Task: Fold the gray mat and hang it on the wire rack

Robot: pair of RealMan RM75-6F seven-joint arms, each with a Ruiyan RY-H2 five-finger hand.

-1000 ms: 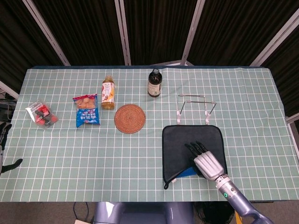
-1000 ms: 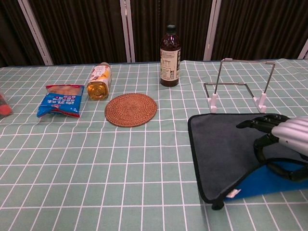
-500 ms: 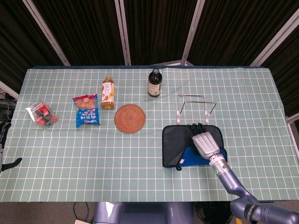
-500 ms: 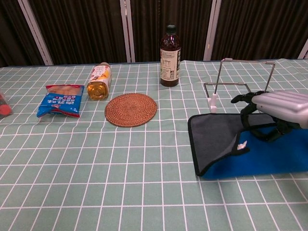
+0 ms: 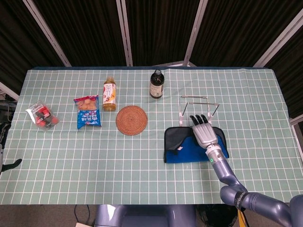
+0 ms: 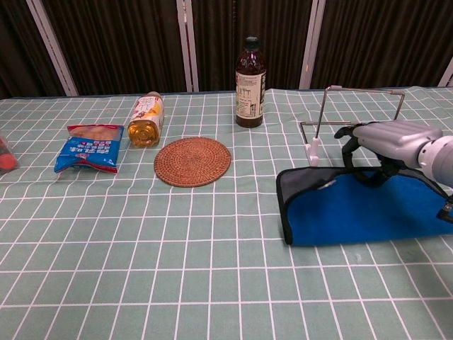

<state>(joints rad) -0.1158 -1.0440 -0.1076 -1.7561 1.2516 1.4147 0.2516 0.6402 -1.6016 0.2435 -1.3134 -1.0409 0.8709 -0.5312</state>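
The gray mat lies folded on the table's right side, blue underside up, with a gray strip left showing at its left end. My right hand is over the mat's far edge and grips the folded-over edge with its fingers curled down. The wire rack stands just behind the hand and the mat, with nothing on it. Only a dark sliver of my left hand shows at the left border of the head view, off the table.
A dark bottle stands at the back centre. A juice bottle lies on its side beside a blue snack bag. A round woven coaster lies mid-table, and a red packet at far left.
My right hand has carried the mat's near edge away from me to the far edge, folding the mat in half so the blue side faces up. The left hand stayed put.
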